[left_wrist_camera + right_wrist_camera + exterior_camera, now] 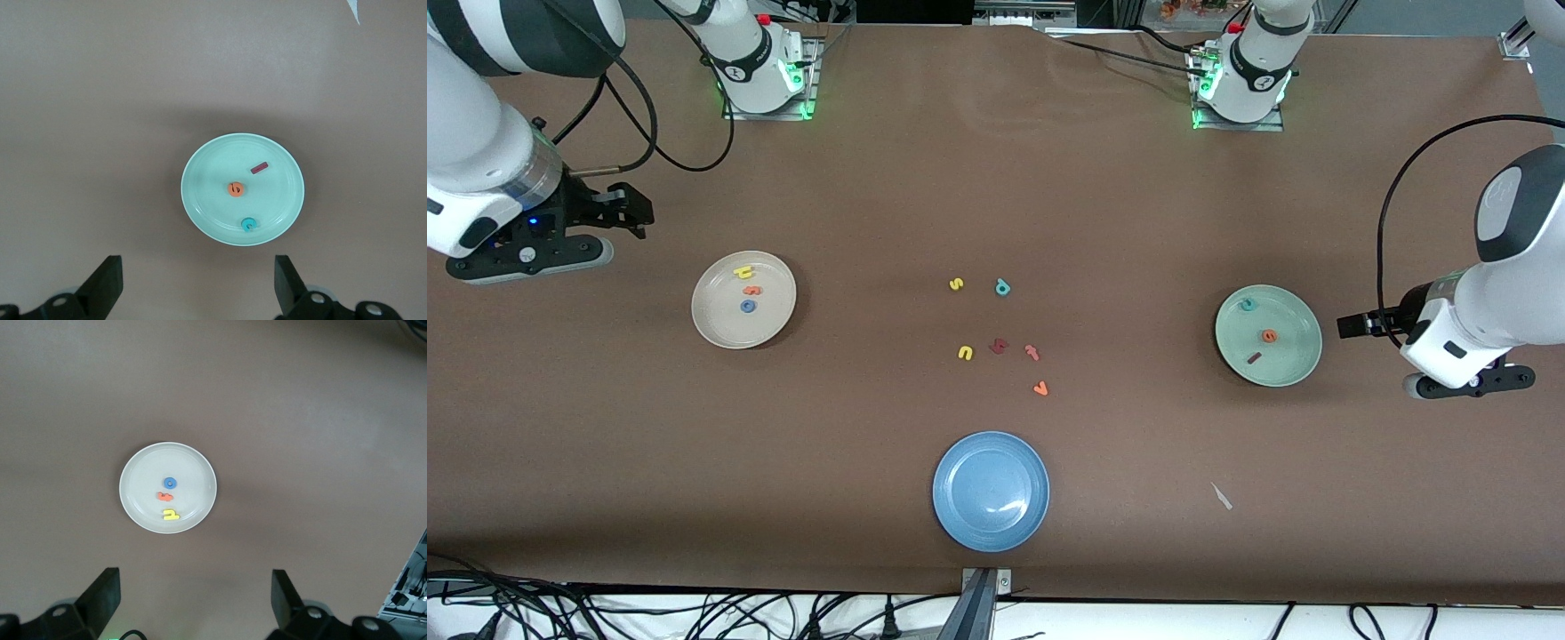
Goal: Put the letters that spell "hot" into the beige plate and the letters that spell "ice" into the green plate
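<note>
1. The round cream-beige plate with raised rim (pixel 743 300) sat toward the right arm's end of the brown bench (pixel 996 178). In it: the yellow foam h (pixel 743 272), the orange foam t (pixel 751 290) and the blue ring-shaped foam o (pixel 748 306), close together, none on the rim.
2. The round pale sage-green plate (pixel 1268 335) sat toward the left arm's end. In it: the teal foam c (pixel 1248 304), the orange foam e (pixel 1268 335) and the dark red bar-like i (pixel 1254 358), spaced apart.
3. Right hand (pixel 636 212) hung at the bench edge beside the beige plate, fingers spread wide, nothing between them; its wrist view showed the plate w/ all three letters.
4. Left hand (pixel 1352 325) hovered just beside the green plate, fingers also spread, carrying nothing.
5. Leftovers mid-bench, between the plates: yellow s (pixel 956 284), teal p (pixel 1002 287), yellow u (pixel 965 353), a dark red letter (pixel 999 346) I couldn't read, pink t-like letter (pixel 1032 352), orange v (pixel 1040 388). The round blue plate (pixel 991 491), nearest the front camera, held nothing.
6. Step in hand, as I judged it: sorting looked done, both words placed, both arms waiting clear.
7. Next move, my guess: no more picks needed; at most keep arms off the plates so nothing gets nudged.
</note>
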